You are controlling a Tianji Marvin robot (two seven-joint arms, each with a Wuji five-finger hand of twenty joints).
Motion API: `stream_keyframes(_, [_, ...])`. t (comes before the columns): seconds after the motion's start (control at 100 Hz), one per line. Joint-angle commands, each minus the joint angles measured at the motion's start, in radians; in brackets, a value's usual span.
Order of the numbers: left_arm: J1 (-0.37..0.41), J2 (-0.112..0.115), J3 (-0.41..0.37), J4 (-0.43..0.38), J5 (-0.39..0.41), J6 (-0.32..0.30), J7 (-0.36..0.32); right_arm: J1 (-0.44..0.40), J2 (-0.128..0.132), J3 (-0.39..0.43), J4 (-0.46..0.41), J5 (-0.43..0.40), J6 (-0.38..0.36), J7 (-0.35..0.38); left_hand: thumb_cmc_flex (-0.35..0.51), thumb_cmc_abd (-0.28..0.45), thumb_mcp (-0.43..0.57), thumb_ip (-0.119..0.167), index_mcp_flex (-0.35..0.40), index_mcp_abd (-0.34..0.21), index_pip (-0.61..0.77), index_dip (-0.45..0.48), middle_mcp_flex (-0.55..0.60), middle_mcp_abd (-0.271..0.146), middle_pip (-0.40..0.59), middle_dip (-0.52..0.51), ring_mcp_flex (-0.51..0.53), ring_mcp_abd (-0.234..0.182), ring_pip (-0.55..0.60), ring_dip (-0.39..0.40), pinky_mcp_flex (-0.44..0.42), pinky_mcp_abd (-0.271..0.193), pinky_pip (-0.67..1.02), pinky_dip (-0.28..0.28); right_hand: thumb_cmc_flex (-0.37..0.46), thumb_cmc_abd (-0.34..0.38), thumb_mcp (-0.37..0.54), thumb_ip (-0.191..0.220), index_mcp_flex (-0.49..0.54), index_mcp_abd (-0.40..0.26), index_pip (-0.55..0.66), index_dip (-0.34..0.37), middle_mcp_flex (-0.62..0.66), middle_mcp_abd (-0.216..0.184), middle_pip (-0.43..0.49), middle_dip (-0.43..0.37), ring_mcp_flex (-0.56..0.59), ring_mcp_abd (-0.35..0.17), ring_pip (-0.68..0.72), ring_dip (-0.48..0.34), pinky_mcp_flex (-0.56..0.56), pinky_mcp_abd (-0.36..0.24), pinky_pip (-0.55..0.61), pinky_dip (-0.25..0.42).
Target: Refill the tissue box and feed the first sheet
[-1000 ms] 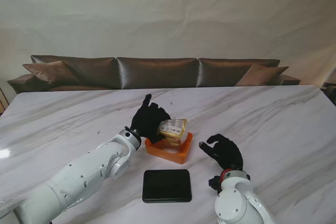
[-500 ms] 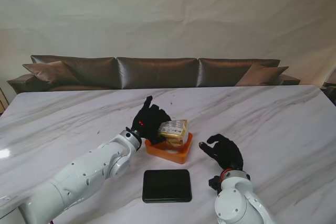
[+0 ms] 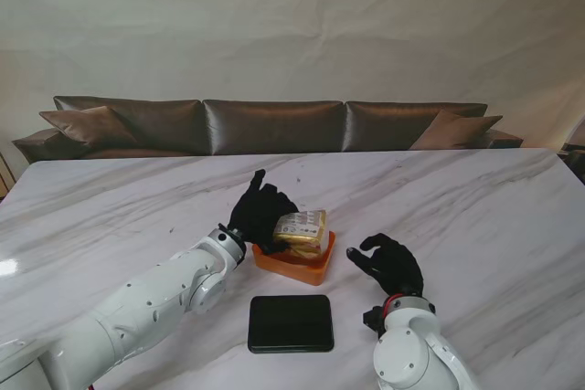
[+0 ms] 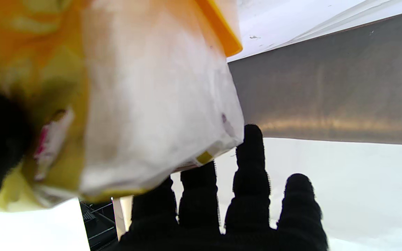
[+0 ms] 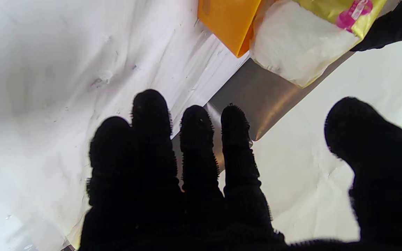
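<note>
**Inspector:** State the position of the refill.

**Assessor:** The yellow-and-white plastic-wrapped tissue pack (image 3: pixel 301 226) sits partly inside the open orange plastic box base (image 3: pixel 294 262), tilted, one end riding above the rim. It is not seated flat. The box stands at mid-table on the white marble table top (image 3: pixel 475 207).

**Inspector:** Hands?

**Assessor:** The black-gloved left hand (image 3: pixel 258 212) is closed on the pack's left end, thumb on one face and fingers (image 4: pixel 250 164) reaching beyond the far side. The black-gloved right hand (image 3: pixel 388 262) holds nothing, fingers spread and slightly curled, palm facing left, just right of the box and apart from it.

**Inspector:** The governing relation?

**Assessor:** The pack's long axis runs left to right, roughly along the box's length. The box lies directly under the pack, so the seating move is, in my judgement, downward with a levelling of the raised end. The left hand is on the item; the right is the nearer free hand to steady the box.

**Inspector:** Condition of the pack?

**Assessor:** Soft and crinkled, white tissue showing through clear film, with a pink label (image 5: pixel 356 8). I cannot tell whether the wrapper is opened. The flat black rectangular lid (image 3: pixel 291 322) lies nearer to me, well apart, not fitted.
</note>
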Motion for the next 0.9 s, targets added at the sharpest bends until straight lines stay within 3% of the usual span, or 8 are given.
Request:
stream_keyframes(0.0, [0.000, -0.002, -0.007, -0.008, 0.000, -0.007, -0.012, -0.001, -0.003, -0.002, 0.000, -0.001, 0.004, 0.015, -0.048, -0.023, 0.172, -0.023, -0.030, -0.042, 0.014, 0.015, -0.069, -0.006, 0.016, 0.010, -0.054, 0.006, -0.009, 0.000, -0.036, -0.025, 1.517, 0.009, -0.001, -0.003, -0.002, -0.002, -0.006, -0.020, 0.014, -0.006, -0.025, -0.019, 0.020, 0.013, 0.004, 0.011, 0.008, 0.008, 0.014, -0.083, -0.004, 0.007])
stream_keyframes(0.21, [0.015, 0.016, -0.030, -0.050, 0.006, -0.025, -0.058, 0.001, -0.003, -0.003, 0.000, -0.001, 0.006, 0.016, -0.106, -0.019, 0.165, -0.030, -0.038, -0.020, -0.084, -0.036, -0.124, 0.020, -0.045, -0.020, -0.101, 0.023, -0.043, -0.008, -0.088, -0.004, 1.481, -0.004, 0.002, -0.003, -0.002, -0.006, -0.008, -0.020, 0.014, -0.006, -0.027, -0.020, 0.020, 0.013, 0.005, 0.010, 0.008, 0.007, 0.014, -0.084, -0.004, 0.007])
stream_keyframes(0.4, [0.031, 0.041, -0.055, -0.100, 0.016, -0.048, -0.132, -0.001, -0.002, -0.002, -0.005, -0.004, 0.009, 0.018, -0.140, -0.020, 0.130, -0.033, -0.064, 0.023, -0.236, -0.116, -0.198, 0.054, -0.153, -0.075, -0.165, 0.033, -0.144, -0.068, -0.181, 0.066, 1.345, -0.072, 0.004, -0.004, -0.002, -0.008, -0.007, -0.021, 0.015, -0.007, -0.028, -0.019, 0.022, 0.014, 0.006, 0.009, 0.008, 0.007, 0.014, -0.084, -0.004, 0.006])
stream_keyframes(0.45, [0.034, 0.043, -0.058, -0.102, 0.015, -0.049, -0.140, -0.002, -0.002, -0.002, -0.007, -0.004, 0.010, 0.017, -0.140, -0.020, 0.127, -0.033, -0.084, 0.040, -0.283, -0.139, -0.219, 0.030, -0.176, -0.088, -0.188, 0.034, -0.170, -0.086, -0.208, 0.084, 1.304, -0.094, 0.005, -0.004, -0.002, -0.009, -0.008, -0.021, 0.015, -0.007, -0.029, -0.020, 0.023, 0.014, 0.005, 0.009, 0.008, 0.007, 0.014, -0.084, -0.003, 0.006])
stream_keyframes(0.63, [0.036, 0.039, -0.061, -0.088, 0.008, -0.042, -0.126, -0.003, -0.002, -0.004, -0.010, -0.008, 0.013, 0.018, -0.145, -0.007, 0.115, -0.032, -0.140, 0.079, -0.453, -0.230, -0.339, 0.036, -0.226, -0.118, -0.284, 0.034, -0.232, -0.138, -0.265, 0.117, 1.220, -0.146, 0.005, -0.005, -0.002, -0.010, -0.007, -0.022, 0.016, -0.007, -0.032, -0.021, 0.025, 0.016, 0.005, 0.009, 0.008, 0.007, 0.014, -0.084, -0.003, 0.006])
stream_keyframes(0.79, [0.079, 0.054, -0.132, -0.142, 0.019, -0.033, -0.128, -0.009, 0.001, 0.000, -0.018, -0.014, 0.017, 0.024, -0.101, 0.085, 0.025, -0.012, -0.121, 0.089, -0.484, -0.249, -0.323, 0.043, -0.219, -0.118, -0.230, 0.047, -0.206, -0.145, -0.201, 0.105, 1.256, -0.131, 0.012, -0.008, 0.000, -0.010, 0.012, -0.030, 0.021, -0.006, -0.030, -0.020, 0.024, 0.015, -0.003, 0.008, 0.001, 0.004, 0.013, -0.084, -0.004, 0.005])
stream_keyframes(0.89, [0.140, 0.067, -0.220, -0.197, 0.017, -0.029, -0.142, -0.014, 0.009, 0.004, -0.028, -0.040, 0.013, 0.038, -0.020, 0.240, -0.131, 0.023, -0.107, 0.091, -0.426, -0.217, -0.257, 0.051, -0.198, -0.106, -0.132, 0.057, -0.166, -0.123, -0.126, 0.091, 1.311, -0.098, 0.038, -0.019, 0.023, -0.009, 0.039, -0.062, 0.018, -0.007, -0.040, -0.031, -0.016, -0.008, -0.041, -0.004, -0.066, -0.023, -0.010, -0.078, -0.036, -0.005])
